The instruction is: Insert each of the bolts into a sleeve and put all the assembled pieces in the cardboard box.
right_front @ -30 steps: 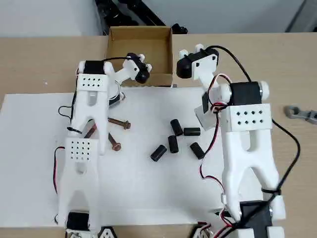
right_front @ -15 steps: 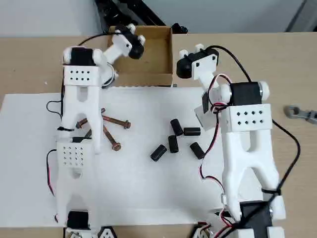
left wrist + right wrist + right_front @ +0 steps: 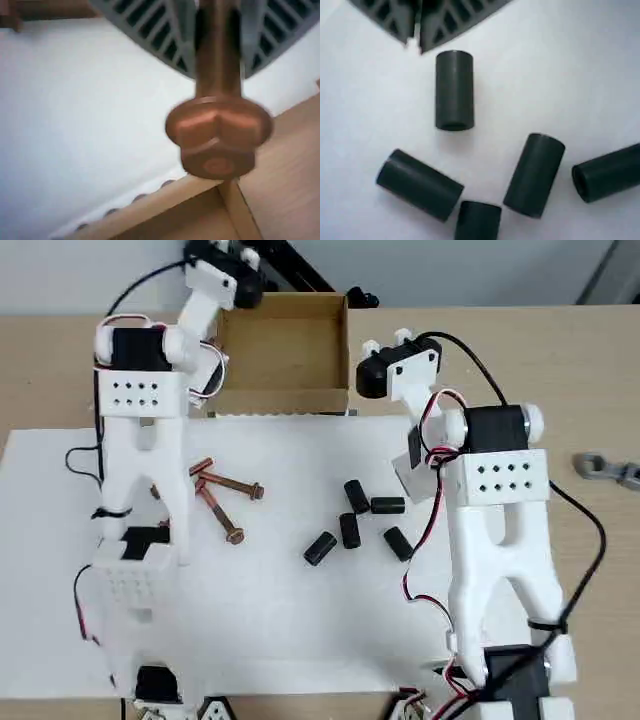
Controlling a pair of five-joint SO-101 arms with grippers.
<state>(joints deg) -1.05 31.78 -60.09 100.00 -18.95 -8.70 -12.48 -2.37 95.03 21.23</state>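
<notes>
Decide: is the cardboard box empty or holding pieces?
Empty as far as visible: the cardboard box shows only bare floor inside.

No words, numbers, labels or signs can be read on anything here. The head of the bolt (image 3: 218, 135) has a faint round mark, but it is too blurred to make out.
</notes>
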